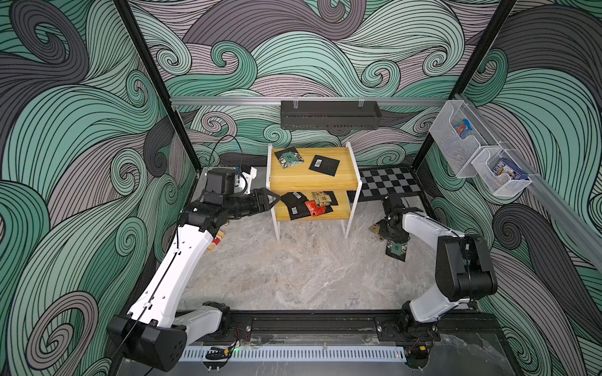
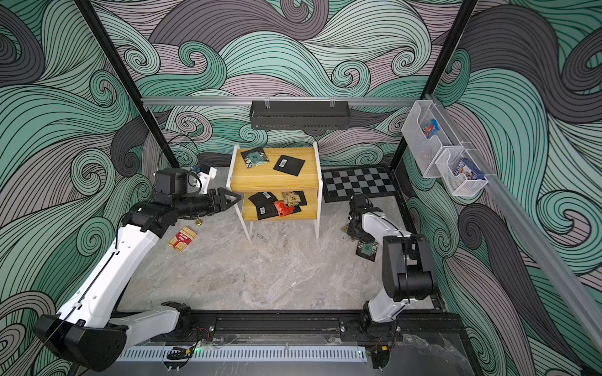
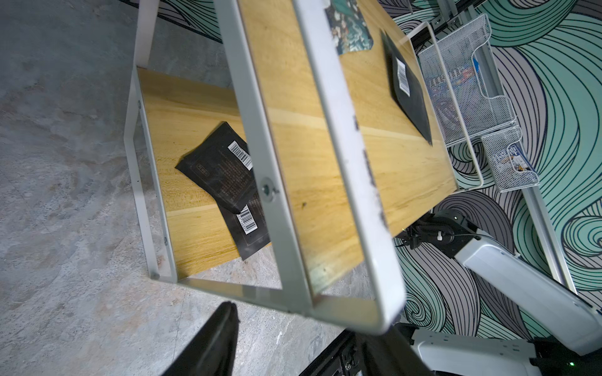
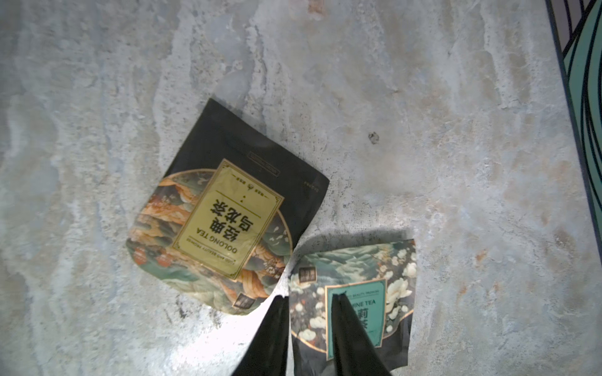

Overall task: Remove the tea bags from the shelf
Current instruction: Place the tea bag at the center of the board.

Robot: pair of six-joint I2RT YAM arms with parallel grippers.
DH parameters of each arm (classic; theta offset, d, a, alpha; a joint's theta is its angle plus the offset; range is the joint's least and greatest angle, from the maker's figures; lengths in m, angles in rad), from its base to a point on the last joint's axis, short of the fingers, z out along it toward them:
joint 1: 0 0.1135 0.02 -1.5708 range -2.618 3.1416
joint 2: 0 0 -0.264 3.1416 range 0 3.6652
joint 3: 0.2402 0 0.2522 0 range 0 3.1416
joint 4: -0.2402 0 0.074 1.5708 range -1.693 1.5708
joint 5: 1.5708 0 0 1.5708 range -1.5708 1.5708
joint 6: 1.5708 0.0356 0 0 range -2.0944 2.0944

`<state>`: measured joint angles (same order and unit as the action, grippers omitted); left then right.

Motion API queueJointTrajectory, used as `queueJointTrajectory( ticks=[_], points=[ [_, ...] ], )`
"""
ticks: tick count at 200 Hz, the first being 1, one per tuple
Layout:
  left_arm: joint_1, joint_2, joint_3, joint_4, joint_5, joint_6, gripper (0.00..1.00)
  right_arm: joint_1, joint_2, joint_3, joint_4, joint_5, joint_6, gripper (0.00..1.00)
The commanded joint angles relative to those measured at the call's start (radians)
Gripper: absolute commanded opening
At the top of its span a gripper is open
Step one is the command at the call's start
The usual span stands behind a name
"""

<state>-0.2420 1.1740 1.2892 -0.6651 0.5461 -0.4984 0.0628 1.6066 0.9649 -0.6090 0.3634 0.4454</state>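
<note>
1. We saw the left gripper [image 1: 275,198] just beside the shelf [image 1: 309,180], jaws spread and empty.
2. The right gripper [image 4: 309,295] had its jaws slightly apart over a jasmine bag [image 4: 374,270], which lay on the table [image 4: 423,130] beside an oolong bag [image 4: 224,211].
3. We saw a teal bag [image 1: 289,157] and a black bag [image 1: 324,165] on the top board, and a pile [image 1: 308,205] on the lower.
</note>
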Motion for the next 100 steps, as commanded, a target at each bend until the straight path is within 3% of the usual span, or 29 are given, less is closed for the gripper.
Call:
queueJointTrajectory(
  ticks=[1,100],
  points=[
    [-0.005,-0.001,0.021,0.002,0.000,0.027,0.61,0.006,-0.048,0.036,-0.003,-0.028,-0.011,0.33],
    [-0.004,0.007,0.070,-0.013,-0.014,0.021,0.60,0.006,-0.274,0.103,-0.051,-0.172,-0.029,0.44]
  ],
)
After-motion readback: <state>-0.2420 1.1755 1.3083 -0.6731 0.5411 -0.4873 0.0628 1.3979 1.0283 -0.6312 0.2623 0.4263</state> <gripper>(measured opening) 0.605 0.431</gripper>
